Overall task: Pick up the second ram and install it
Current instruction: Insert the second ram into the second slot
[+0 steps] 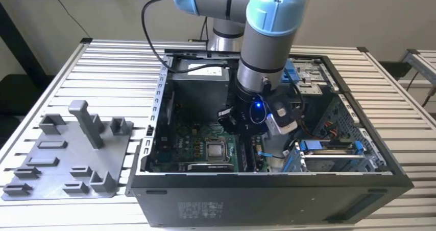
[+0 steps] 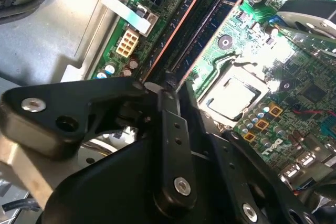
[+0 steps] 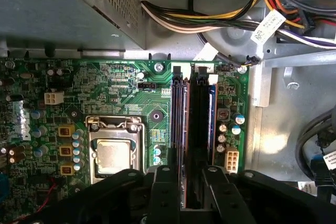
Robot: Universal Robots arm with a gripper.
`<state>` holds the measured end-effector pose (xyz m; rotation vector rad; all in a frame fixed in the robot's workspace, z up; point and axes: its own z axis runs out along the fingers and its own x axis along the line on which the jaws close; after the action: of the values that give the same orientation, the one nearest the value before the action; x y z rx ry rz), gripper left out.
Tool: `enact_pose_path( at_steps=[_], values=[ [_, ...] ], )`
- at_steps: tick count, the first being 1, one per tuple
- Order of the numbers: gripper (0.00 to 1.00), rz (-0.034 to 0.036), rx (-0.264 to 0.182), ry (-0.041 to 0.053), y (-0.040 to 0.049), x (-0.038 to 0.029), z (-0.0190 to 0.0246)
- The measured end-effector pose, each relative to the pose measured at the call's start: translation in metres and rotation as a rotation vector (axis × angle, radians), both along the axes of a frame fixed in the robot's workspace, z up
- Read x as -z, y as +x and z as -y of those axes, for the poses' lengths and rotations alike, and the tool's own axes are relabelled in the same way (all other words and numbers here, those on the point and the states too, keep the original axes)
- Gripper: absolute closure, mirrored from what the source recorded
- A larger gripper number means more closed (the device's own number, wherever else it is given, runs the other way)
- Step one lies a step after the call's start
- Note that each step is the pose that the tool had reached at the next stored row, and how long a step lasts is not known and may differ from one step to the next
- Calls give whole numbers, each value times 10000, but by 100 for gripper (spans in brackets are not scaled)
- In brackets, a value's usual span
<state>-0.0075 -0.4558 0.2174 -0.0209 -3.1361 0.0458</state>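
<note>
In the exterior view, the arm [image 1: 262, 47] reaches down into an open computer case [image 1: 272, 190] that lies on a slatted metal table [image 1: 102, 62]. The gripper [image 1: 253, 134] sits low over the motherboard [image 1: 197, 144], just beside the square silver processor [image 1: 216, 150] on the exterior view's right. A grey fixture tray [image 1: 68, 159] with upright posts lies on the table at the exterior view's left, well apart from the case. In the first wrist view, the gripper [image 3: 190, 192] straddles the row of memory slots [image 3: 178, 129]. The second ram [image 3: 198, 135] appears as a dark strip standing in line with the slots, running from the white latch end down between the two black fingers [image 3: 165, 187]. The fingers are drawn in close on either side of the strip, not yet pinching it. The processor [image 3: 112, 156] lies beside the slots. In the second wrist view, the gripper [image 2: 168, 95] meets the same dark strip [image 2: 210, 24] at its near end, with the processor [image 2: 233, 95] just beside it.
</note>
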Motion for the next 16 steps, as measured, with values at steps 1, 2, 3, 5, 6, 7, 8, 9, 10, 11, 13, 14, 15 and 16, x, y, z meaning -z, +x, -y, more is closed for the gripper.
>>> enact_pose_path(
  at_steps=[1,2,3,5,6,7,8,9,10,11,13,14,15,16],
  values=[
    [72,0,0,0,0,0,0],
    [72,0,0,0,0,-2,0],
    [72,1,0,3,0,-21,0],
    [72,0,4,1,0,-114,0],
    [72,0,7,0,0,-159,0],
    [72,0,11,4,0,-201,0],
    [72,0,17,7,0,-241,0],
    [72,0,24,8,0,-285,0],
    [72,0,32,10,0,-326,0],
    [72,0,40,12,0,-342,0],
    [72,1,41,15,0,-344,0],
    [72,1,41,15,0,-344,0],
    [72,1,41,15,0,-344,0],
    [74,1,41,15,0,-344,0]
  ],
)
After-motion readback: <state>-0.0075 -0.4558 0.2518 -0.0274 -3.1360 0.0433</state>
